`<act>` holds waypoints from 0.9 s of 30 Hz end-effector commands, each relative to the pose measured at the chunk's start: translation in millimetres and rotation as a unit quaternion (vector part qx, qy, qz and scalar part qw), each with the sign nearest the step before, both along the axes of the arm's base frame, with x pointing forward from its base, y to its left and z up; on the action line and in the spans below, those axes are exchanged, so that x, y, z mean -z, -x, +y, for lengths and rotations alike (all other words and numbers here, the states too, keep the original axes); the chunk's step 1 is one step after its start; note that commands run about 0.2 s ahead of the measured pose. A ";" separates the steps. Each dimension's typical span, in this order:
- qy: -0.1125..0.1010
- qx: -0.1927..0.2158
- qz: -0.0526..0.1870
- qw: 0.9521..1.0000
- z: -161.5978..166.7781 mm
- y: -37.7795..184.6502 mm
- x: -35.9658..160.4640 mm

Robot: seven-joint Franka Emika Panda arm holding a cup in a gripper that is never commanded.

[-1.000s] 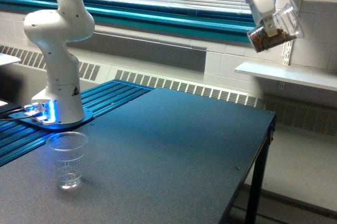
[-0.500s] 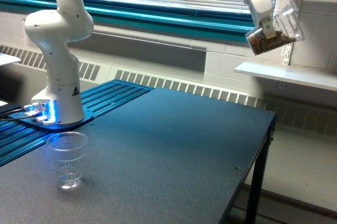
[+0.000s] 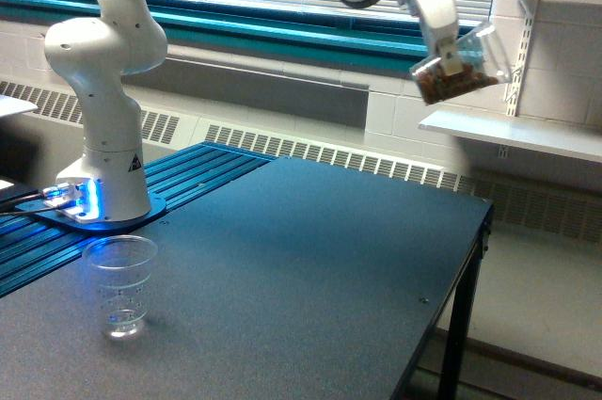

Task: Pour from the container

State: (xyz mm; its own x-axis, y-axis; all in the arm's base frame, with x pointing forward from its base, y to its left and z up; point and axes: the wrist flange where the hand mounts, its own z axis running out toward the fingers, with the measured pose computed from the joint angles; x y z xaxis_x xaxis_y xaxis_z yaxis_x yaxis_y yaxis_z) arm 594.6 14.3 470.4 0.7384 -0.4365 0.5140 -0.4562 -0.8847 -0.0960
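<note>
Exterior view: clear container (image 3: 461, 66) tilted, brown bits inside.

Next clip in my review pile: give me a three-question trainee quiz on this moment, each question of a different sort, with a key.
1. True or false: the small clear plastic jar with brown bits rests on the dark grey table.
2. Multiple choice: the tall clear ribbed plastic cup stands (A) under the jar, (B) near the white robot base, at the exterior view's left, (C) on the white wall shelf.
3. Short answer: is the jar upright or tilted?

Key:
1. False. The gripper holds it high in the air, jaws closed on it.
2. B.
3. Tilted; the brown bits lie toward its lower end.
</note>
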 end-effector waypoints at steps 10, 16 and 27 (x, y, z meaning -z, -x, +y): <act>0.018 0.102 -0.021 0.994 -81.9 54.1 10.6; 0.017 0.129 -0.027 0.991 -100.1 74.6 14.9; 0.022 0.159 -0.025 0.987 -111.1 114.3 31.1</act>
State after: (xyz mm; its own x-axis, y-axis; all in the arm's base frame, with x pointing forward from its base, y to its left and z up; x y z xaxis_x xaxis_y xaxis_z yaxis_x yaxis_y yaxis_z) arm 492.3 -102.8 438.7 0.5916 -0.5810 0.5590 -0.6761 -0.7352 -0.0486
